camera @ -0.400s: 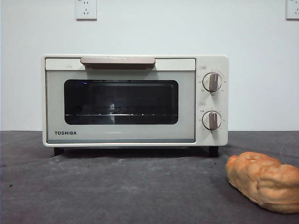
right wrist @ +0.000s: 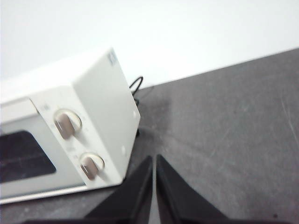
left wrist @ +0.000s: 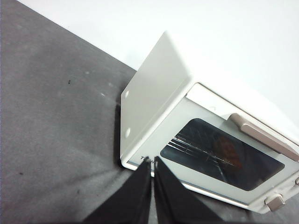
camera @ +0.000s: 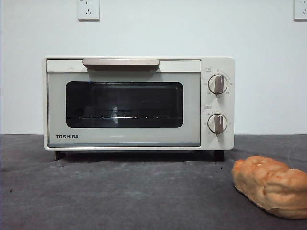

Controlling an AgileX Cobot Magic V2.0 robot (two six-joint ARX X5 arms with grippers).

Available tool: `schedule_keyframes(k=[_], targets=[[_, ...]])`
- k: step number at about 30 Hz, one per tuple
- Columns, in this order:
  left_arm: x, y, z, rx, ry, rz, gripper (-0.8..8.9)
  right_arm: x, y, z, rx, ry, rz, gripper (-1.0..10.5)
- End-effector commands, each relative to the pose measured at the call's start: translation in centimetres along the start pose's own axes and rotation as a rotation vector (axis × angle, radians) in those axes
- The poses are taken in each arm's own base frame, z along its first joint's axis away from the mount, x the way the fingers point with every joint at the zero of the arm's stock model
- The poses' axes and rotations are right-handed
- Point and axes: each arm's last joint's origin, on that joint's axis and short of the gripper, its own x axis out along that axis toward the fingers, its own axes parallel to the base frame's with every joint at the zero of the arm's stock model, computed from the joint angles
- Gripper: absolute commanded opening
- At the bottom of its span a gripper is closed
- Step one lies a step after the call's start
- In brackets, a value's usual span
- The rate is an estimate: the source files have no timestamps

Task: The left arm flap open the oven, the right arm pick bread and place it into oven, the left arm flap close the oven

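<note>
oven: cream box, door shut, stands mid-table toward the back edge. handle is a beige bar along the door's top edge; likely stiff, best hooked from above to flap down. glass window, rack inside, 2 knobs on rt side.
bread: golden lumpy loaf, front-rt corner of table, apart from oven. prob. light, crusty but squashable; take across the narrow middle, gentle squeeze.
left gripper: jaws closed, empty, above table off oven's left front corner.
right gripper: jaws closed, empty, near oven's rt side.
table: dark grey, matte, scuffed; looks grippy.
room: white wall, 2 sockets up high.
</note>
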Motion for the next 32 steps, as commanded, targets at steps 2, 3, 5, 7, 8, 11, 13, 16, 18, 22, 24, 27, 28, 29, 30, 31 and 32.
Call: schedule_keyframes(k=[2,3,5,7,8,11,13,16,18,22,24,27,28,29,30,31,32], targets=[[-0.5,-1.2,1.7,0.076,-0.002,0.003,0.16,-0.1,0.8,1.8,0.009,0.0,0.031,0.1],[-0.6,-1.5,2.1,0.094,0.005,0.007,0.16,0.0,0.9,2.3,0.009,0.008,0.036,0.1],[-0.8,-2.1,3.0,0.129,0.021,0.015,0.16,0.1,1.3,3.2,0.011,0.029,0.042,0.1],[-0.9,-2.7,3.9,0.173,0.042,0.024,0.16,0.4,1.7,4.1,0.012,0.061,0.053,0.1],[-1.0,-3.0,4.3,0.19,0.052,0.028,0.16,0.5,1.8,4.6,0.009,0.078,0.058,0.1],[-0.9,-3.9,5.6,0.249,0.106,0.037,0.16,0.9,2.3,5.8,-0.007,0.143,0.063,0.1],[-0.7,-4.3,6.4,0.285,0.156,0.042,0.16,1.3,2.6,6.6,-0.02,0.198,0.07,0.1],[-0.2,-4.8,7.3,0.325,0.239,0.047,0.16,1.8,2.9,7.4,-0.037,0.281,0.074,0.1],[0.2,-4.9,7.7,0.346,0.292,0.053,0.16,2.0,3.1,7.8,-0.049,0.34,0.076,0.1],[1.0,-5.2,8.2,0.38,0.406,0.037,0.16,2.4,3.2,8.2,-0.084,0.458,0.061,0.1],[1.3,-5.2,8.3,0.395,0.453,0.038,0.16,2.5,3.2,8.2,-0.097,0.515,0.052,0.1],[1.6,-5.3,8.3,0.41,0.503,0.033,0.16,2.7,3.1,8.1,-0.109,0.592,0.04,0.1],[1.6,-5.4,8.3,0.418,0.512,0.03,0.16,2.7,3.1,8.0,-0.105,0.608,0.036,0.1],[1.6,-5.4,8.3,0.421,0.515,0.028,0.16,2.8,3.1,7.9,-0.103,0.619,0.034,0.1],[1.6,-5.4,8.3,0.421,0.515,0.027,0.16,2.8,3.1,7.8,-0.101,0.625,0.032,0.1],[1.6,-5.4,8.3,0.422,0.514,0.026,0.16,2.8,3.1,7.8,-0.1,0.627,0.032,0.1],[1.6,-5.4,8.3,0.423,0.513,0.025,0.16,2.9,3.0,7.8,-0.1,0.628,0.032,0.1]])
